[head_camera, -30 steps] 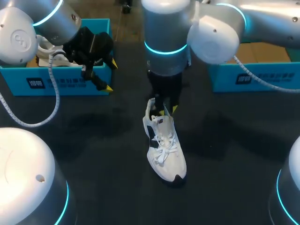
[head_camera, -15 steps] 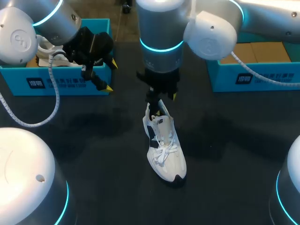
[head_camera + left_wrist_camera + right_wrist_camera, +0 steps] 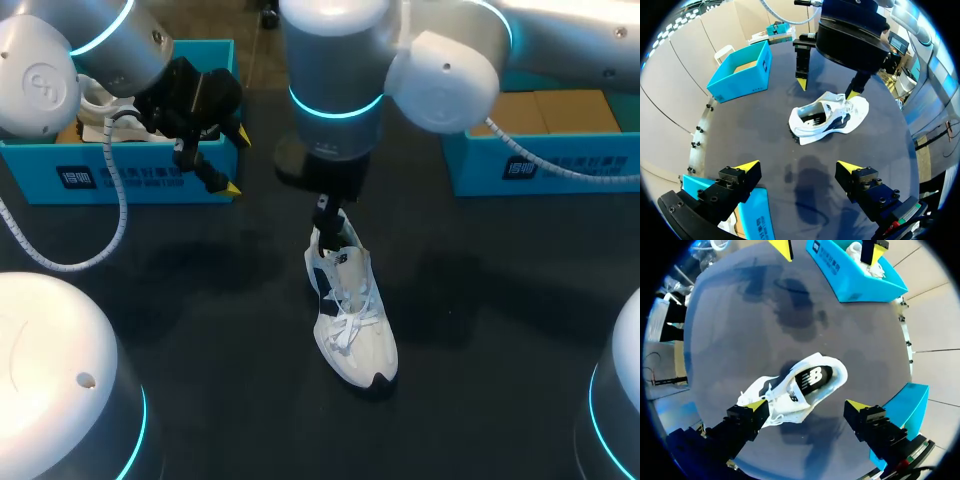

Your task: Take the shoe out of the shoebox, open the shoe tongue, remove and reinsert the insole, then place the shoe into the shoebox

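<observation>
Shoe (image 3: 800, 382) upright, just below right gripper (image 3: 807, 405)

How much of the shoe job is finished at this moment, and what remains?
Done: the shoe lies on the table, out of the blue shoebox. In hand: the right arm's jaws stand open over it, one tip beside the laces. The insole lies inside; whether it was ever removed, I cannot tell. Left: at least returning the shoe to the box.

Two blue shoeboxes (image 3: 150, 178) (image 3: 545, 168), one white shoe (image 3: 352, 320) out, perhaps a second shoe (image 3: 97, 100) boxed.
</observation>
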{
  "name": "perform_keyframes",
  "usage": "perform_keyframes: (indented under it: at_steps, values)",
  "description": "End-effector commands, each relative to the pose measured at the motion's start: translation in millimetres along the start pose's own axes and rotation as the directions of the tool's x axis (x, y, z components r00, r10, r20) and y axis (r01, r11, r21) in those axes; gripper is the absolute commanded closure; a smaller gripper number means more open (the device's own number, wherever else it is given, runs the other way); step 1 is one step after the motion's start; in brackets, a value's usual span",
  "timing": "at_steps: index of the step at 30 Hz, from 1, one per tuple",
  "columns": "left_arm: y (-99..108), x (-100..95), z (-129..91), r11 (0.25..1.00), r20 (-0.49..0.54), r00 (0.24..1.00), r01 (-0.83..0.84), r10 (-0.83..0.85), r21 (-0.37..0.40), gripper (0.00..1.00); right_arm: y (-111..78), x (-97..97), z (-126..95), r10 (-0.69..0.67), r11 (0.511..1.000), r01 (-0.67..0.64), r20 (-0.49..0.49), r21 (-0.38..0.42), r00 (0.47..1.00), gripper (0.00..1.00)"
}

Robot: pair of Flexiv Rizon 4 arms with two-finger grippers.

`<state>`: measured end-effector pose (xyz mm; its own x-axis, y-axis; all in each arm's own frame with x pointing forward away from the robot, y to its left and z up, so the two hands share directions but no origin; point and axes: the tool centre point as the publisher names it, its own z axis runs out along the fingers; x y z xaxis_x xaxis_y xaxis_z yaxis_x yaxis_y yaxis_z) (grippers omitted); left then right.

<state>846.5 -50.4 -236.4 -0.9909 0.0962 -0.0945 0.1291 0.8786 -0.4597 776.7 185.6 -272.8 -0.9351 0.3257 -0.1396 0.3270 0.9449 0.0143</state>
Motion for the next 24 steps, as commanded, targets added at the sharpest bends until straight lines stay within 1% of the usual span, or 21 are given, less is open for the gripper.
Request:
perform_keyframes:
  at_steps: [1,5,9,11,13,14,17,21,24]
  values:
    - [0,0.1,0,1.0,0.0,1.0,0.0,0.0,-0.004,0.0,-3.2,0.2,0,-0.001,1.0,0.001,0.001,-0.007,1.0,0.0]
    - [0,0.1,0,1.0,0.0,1.0,0.0,0.0,-0.004,0.0,-3.2,0.2,0,-0.001,1.0,0.001,0.001,-0.007,1.0,0.0]
    - [0,0.1,0,1.0,0.0,1.0,0.0,0.0,-0.004,0.0,3.0,-6.4,6,-0.044,0.999,0.044,0.011,0.004,0.999,0.0]
    - [0,0.1,0,1.0,0.0,1.0,0.0,0.0,-0.004,0.0,7.6,-10.2,8,-0.074,0.997,0.074,0.019,-0.007,0.997,0.0]
    - [0,0.1,0,1.0,0.0,1.0,0.0,0.0,-0.004,0.0,12.5,-14.8,10,-0.118,0.993,0.119,0.028,-0.022,0.993,0.0]
    - [0,0.1,0,1.0,0.0,1.0,0.0,0.0,-0.004,0.0,14.6,-17.9,12,-0.139,0.99,0.14,0.032,-0.009,0.99,0.0]
    - [0,0.1,0,1.0,0.0,1.0,0.0,0.0,-0.004,0.0,20.4,-29.2,18,-0.197,0.98,0.198,0.059,-0.006,0.979,0.0]
    - [0,0.1,0,1.0,0.0,1.0,0.0,0.0,-0.004,0.0,23.1,-40.5,29,-0.231,0.973,0.23,0.06,0.01,0.971,0.0]
    - [0,0.1,0,1.0,0.0,1.0,0.0,0.0,-0.004,0.0,23.4,-49.4,40,-0.264,0.964,0.265,0.054,-0.007,0.963,0.0]
